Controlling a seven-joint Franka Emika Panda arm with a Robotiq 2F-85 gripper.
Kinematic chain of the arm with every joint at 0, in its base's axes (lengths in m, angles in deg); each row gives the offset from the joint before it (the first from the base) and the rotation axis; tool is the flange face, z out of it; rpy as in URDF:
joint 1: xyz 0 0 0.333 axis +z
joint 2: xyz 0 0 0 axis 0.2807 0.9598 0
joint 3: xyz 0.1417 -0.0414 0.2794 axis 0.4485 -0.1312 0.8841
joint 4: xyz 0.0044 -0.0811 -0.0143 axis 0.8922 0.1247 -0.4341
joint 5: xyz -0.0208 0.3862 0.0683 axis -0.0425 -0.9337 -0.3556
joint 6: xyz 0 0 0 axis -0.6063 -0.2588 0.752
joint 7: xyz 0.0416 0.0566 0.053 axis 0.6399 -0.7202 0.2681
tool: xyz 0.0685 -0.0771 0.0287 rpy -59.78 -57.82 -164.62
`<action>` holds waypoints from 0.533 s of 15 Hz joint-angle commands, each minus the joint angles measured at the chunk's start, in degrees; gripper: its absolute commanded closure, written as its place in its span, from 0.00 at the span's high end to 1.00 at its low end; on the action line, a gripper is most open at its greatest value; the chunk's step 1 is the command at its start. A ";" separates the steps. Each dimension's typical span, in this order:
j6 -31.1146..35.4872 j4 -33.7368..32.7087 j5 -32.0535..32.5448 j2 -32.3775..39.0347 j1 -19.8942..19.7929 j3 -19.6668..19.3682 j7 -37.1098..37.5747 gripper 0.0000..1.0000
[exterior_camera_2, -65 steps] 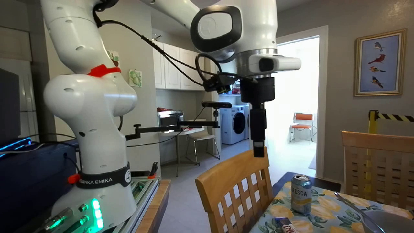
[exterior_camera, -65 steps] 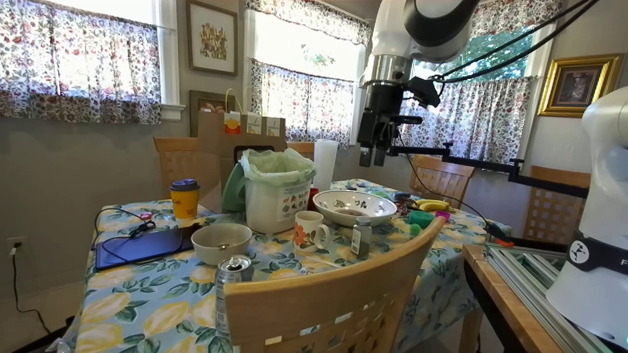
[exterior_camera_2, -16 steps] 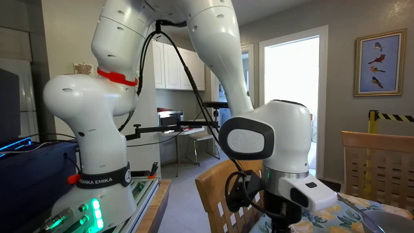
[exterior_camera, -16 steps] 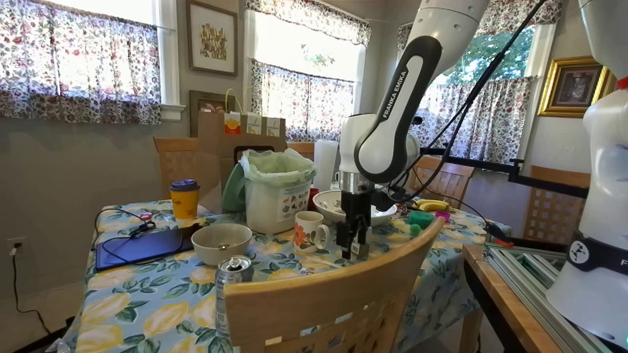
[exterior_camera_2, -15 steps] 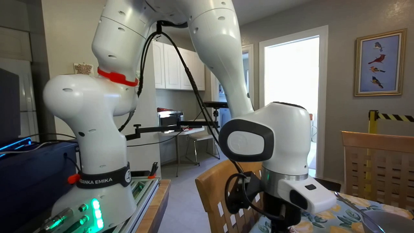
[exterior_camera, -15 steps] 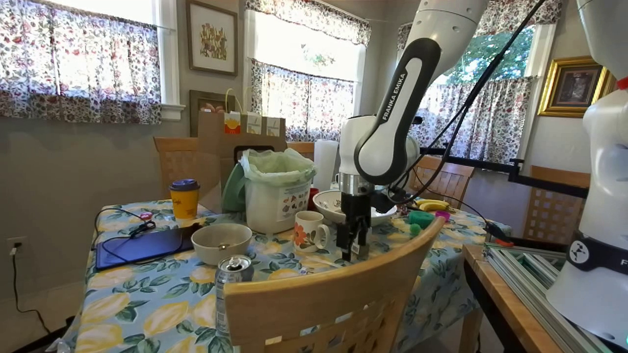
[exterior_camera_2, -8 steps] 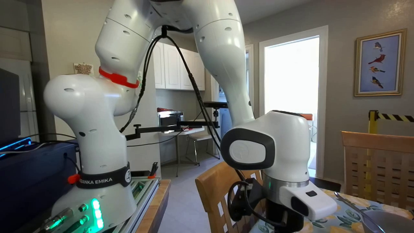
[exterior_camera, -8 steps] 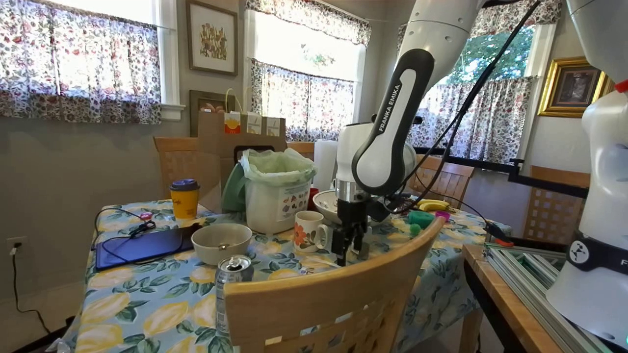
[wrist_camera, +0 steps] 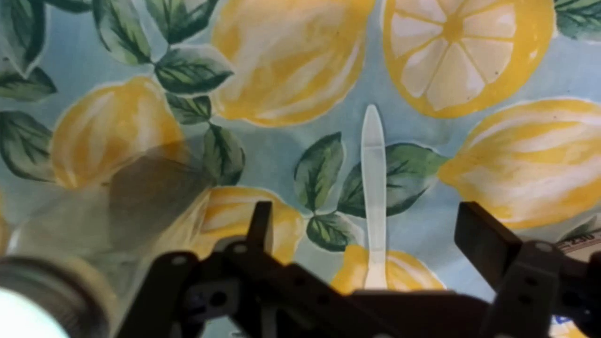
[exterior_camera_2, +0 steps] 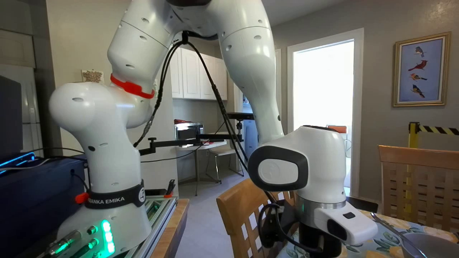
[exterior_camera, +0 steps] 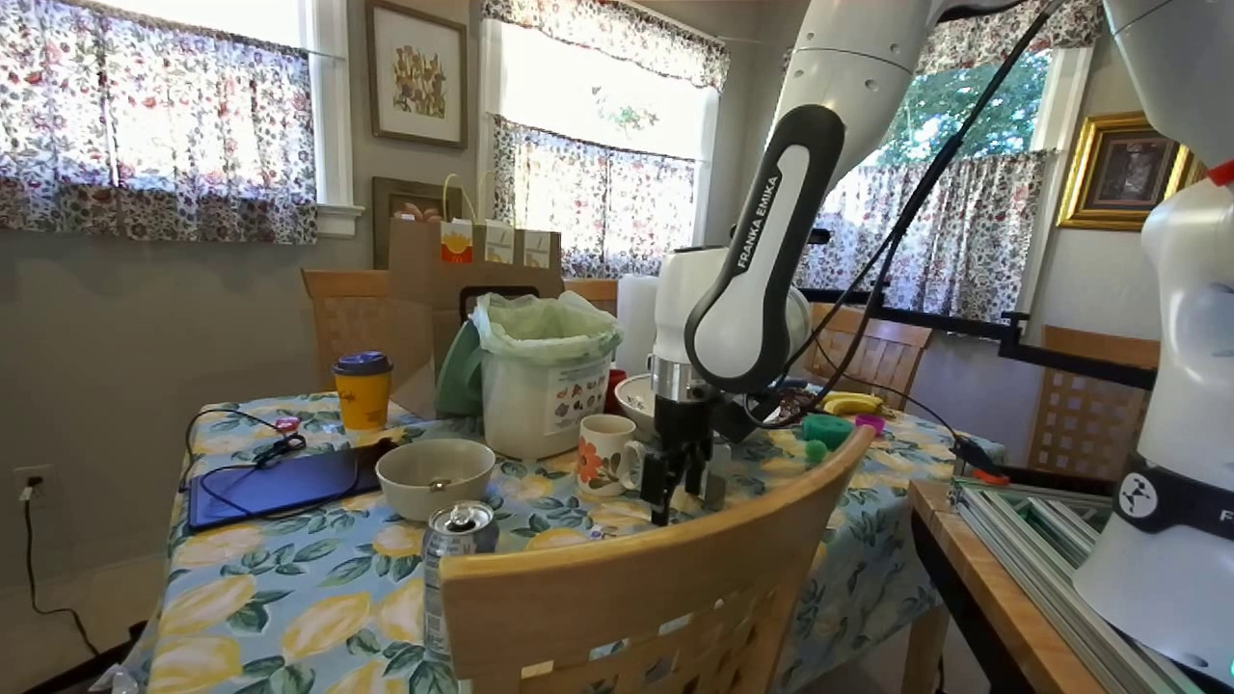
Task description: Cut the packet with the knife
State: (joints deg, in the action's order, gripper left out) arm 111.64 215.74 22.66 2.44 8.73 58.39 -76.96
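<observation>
The knife (wrist_camera: 374, 188) is a white plastic one lying flat on the lemon-print tablecloth in the wrist view. Its lower end is hidden behind the gripper. My gripper (wrist_camera: 368, 223) is open and empty, one finger on each side of the knife, apart from it. In an exterior view the gripper (exterior_camera: 678, 496) points down low over the table. In the other outside picture its fingers are below the frame. A printed item (wrist_camera: 582, 241), perhaps the packet, shows partly at the right edge of the wrist view. A small printed thing (exterior_camera: 602, 532) shows just beyond the chair back.
A clear bottle (wrist_camera: 28, 267) stands close by the left finger; it also shows in an exterior view (exterior_camera: 715, 482). A flowered mug (exterior_camera: 603, 463), a grey bowl (exterior_camera: 434, 472) and a can (exterior_camera: 448, 578) stand nearby. A chair back (exterior_camera: 656, 569) rises in front.
The arm has come down from high above the table to low over it. In the last second the gripper has moved a little lower and towards the mug. The table items look unmoved.
</observation>
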 commanded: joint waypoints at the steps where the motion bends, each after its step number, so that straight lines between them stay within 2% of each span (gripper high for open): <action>1: 1.73 -0.85 0.67 1.93 2.10 -1.01 1.82 1.00; 8: 1.68 -1.35 0.69 3.26 3.22 -1.88 2.20 1.00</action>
State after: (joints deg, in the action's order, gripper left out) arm 112.36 215.73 22.66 4.03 10.95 57.84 -76.44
